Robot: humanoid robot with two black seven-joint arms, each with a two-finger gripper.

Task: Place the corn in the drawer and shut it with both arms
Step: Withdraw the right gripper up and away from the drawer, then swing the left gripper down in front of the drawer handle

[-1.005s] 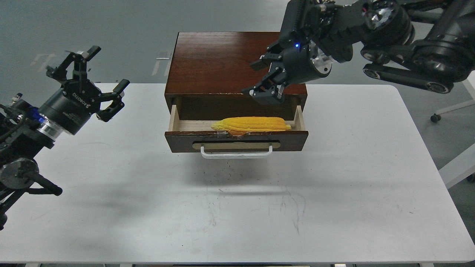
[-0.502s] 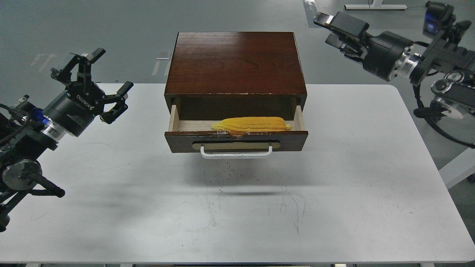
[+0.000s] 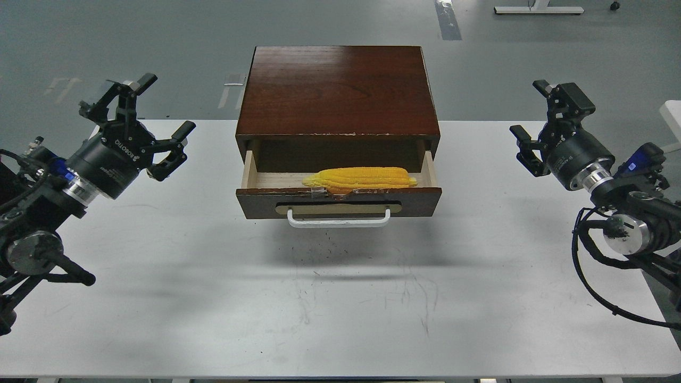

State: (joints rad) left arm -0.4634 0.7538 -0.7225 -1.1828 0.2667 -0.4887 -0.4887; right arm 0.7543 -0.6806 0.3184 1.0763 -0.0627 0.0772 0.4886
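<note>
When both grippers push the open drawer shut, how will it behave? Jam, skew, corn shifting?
The drawer will probably slide stiffly: wood on wood, no runners visible. Its wide front may skew and bind if pushed at one end, so even pressure from both sides seems safer. The corn lies lengthwise against the front panel, low inside, so it likely stays put, perhaps rocking slightly.

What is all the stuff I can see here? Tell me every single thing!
corn: one, yellow, lying inside the open drawer, near its front.
drawer: one, dark brown front with pale wood inside, pulled out of the cabinet.
handle: one, white bar on a tan oval plate, on the drawer front.
cabinet: one, dark brown wood, at the back middle of the table.
table: one, white and scuffed, under everything.
left gripper: one, black, fingers spread open, left of the cabinet.
right gripper: one, black, fingers open, right of the cabinet.
</note>
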